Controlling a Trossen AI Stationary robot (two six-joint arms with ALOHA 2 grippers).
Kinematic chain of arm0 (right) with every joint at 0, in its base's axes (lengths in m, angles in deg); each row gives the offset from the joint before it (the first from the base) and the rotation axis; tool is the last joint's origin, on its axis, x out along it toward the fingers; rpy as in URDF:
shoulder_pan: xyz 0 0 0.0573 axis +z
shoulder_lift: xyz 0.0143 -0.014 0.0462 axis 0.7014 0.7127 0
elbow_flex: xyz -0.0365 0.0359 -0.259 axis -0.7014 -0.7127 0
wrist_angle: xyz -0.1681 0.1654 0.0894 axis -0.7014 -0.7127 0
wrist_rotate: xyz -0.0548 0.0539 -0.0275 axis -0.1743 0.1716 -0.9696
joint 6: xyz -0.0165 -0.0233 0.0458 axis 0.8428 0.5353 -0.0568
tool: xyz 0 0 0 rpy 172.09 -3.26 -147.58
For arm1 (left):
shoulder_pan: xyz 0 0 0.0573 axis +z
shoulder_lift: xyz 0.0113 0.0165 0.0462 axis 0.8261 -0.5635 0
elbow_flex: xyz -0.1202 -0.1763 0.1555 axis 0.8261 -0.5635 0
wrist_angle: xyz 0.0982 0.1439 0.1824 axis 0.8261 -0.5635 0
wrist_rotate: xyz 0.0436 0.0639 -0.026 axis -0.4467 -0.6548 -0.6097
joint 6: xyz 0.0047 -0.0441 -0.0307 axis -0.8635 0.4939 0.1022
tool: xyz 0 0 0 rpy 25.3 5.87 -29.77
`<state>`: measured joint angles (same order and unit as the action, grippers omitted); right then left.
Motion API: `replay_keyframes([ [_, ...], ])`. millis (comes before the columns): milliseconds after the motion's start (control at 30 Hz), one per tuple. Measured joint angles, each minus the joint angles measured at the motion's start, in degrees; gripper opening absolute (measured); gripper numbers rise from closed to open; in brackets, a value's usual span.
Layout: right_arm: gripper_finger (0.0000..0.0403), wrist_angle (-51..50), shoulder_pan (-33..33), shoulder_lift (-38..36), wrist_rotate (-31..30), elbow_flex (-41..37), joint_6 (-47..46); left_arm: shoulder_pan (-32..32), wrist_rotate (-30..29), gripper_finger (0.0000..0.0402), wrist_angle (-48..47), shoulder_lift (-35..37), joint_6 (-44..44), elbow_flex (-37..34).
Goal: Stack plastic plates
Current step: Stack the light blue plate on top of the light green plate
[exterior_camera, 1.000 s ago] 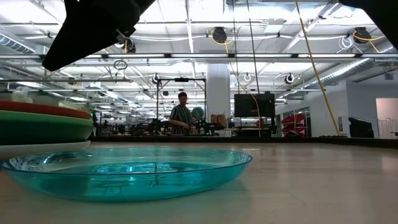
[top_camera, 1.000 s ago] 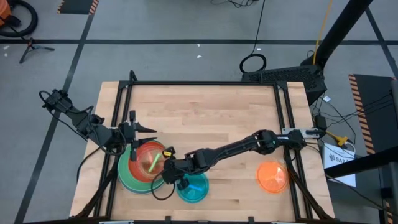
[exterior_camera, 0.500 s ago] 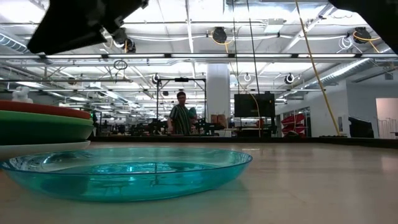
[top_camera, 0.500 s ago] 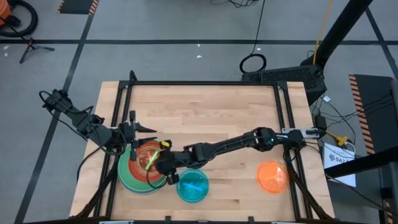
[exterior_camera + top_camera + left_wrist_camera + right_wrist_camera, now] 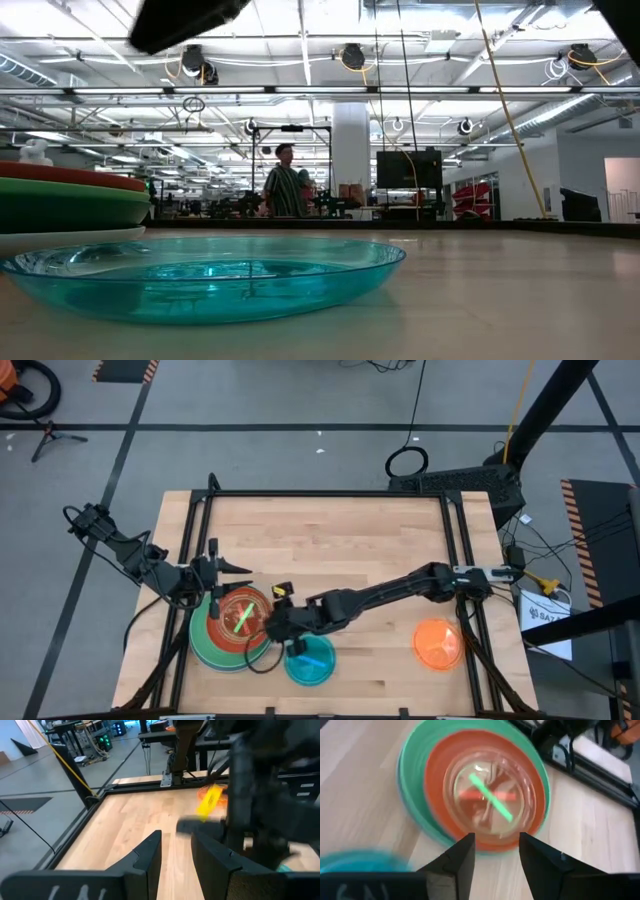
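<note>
A stack of plates (image 5: pixel 228 630) stands near the table's left front: green plates below, a red-orange plate (image 5: pixel 451 820) on them, and a small clear pinkish plate (image 5: pixel 487 795) with a green streak on top. A cyan plate (image 5: pixel 309 659) lies flat on the table right of the stack and fills the low view (image 5: pixel 205 275). An orange plate (image 5: pixel 438 643) lies flat at the front right. My right gripper (image 5: pixel 496 851) is open and empty above the stack's right edge. My left gripper (image 5: pixel 175 852) is open and empty at the stack's far side (image 5: pixel 236 567).
Bare wood stretches across the table's middle and far half. A black frame rail (image 5: pixel 330 494) runs along the table's edges. A person (image 5: pixel 283 182) stands far back in the room beyond the table. Part of my right arm (image 5: pixel 185 15) shows at the low view's top.
My right gripper has risen above the stack and has gone a little toward the table's far edge, first leftward over the stack, then back toward the right. The clear plate on top has shifted a little left; the other plates have kept still.
</note>
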<state>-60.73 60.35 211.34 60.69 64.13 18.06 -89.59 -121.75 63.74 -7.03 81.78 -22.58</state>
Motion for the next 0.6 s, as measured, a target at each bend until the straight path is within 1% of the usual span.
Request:
replay_keyframes([
  [133, 0.0144, -10.2, 0.8, -2.6, -0.6, 0.0, -2.6, 0.0, 0.0, 0.0113, 0.1, 0.0, 1.0, 0.0],
  [233, 0.0144, -16.0, 1.1, -4.2, -0.6, 0.0, -5.6, 0.0, 0.0, 0.0113, 0.0, 0.0, 2.0, 0.0],
  [467, 0.0144, -24.0, 3.3, -4.8, -0.9, 0.0, -11.8, -1.3, 0.1, 0.0113, -0.8, 0.0, 4.0, 0.0],
  [600, 0.0144, -28.9, 5.3, -5.0, -4.3, 0.0, -15.6, -2.3, 0.2, 0.0113, -1.8, 0.0, 5.1, 0.0],
])
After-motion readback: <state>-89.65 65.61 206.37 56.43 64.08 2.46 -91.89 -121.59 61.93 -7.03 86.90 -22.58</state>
